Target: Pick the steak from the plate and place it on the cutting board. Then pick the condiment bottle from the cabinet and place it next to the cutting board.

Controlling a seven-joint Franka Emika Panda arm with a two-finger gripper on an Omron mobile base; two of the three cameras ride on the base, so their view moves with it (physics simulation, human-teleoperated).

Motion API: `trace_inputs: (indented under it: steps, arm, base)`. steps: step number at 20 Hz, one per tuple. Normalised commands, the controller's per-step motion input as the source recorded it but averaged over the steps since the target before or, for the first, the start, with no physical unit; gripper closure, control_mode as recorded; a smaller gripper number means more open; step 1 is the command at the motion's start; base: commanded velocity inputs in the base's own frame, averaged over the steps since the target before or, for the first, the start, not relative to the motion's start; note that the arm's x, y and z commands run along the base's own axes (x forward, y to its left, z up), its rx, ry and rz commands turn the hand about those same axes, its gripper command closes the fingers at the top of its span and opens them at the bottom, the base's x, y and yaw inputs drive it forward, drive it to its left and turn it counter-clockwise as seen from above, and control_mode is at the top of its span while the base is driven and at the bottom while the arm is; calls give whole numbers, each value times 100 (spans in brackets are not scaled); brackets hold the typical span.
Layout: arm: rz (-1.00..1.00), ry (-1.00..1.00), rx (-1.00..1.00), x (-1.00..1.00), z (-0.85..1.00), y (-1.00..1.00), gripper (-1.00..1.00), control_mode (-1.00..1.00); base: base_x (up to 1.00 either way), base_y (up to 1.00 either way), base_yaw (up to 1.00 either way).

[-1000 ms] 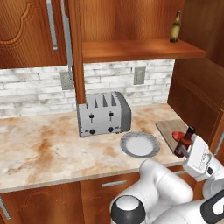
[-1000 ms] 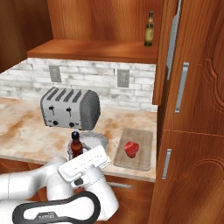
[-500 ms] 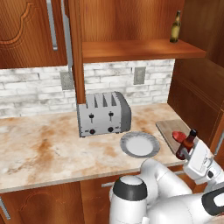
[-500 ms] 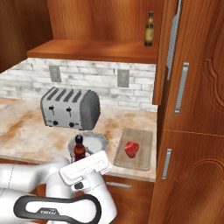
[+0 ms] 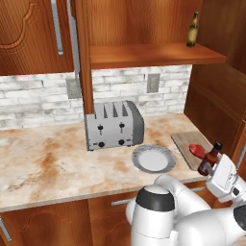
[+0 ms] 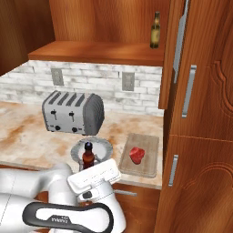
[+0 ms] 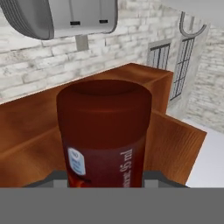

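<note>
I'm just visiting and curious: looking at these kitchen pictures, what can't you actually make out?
- Lower part of the condiment bottle: hidden by the robot's hand in the right base view.
- Whether the bottle touches the counter: cannot tell.
- Label of the green bottle on the shelf: too small.
- Near edge of the cutting board: hidden by the hand in the left base view.

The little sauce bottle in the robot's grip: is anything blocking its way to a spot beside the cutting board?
Nothing visible blocks it. The bottle is held upright over the counter's front edge, in front of the plate, with the board and its steak just to the side. Bare counter lies around the board.
</note>
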Motion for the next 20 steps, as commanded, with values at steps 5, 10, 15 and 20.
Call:
trace_inputs:
  steps: [5, 10, 15, 20]
  arm:
    - [0, 0, 0, 10, -4, -5, 100, -100]
    - [0, 0, 0, 19, -12, 0, 100, -100]
    - [0, 0, 0, 15, -18, 0, 100, -100]
    - [0, 0, -1, 10, -22, 0, 100, -100]
  base:
    - [0, 0, 0]
    - [0, 0, 0]
    - [0, 0, 0]
    - [0, 0, 0]
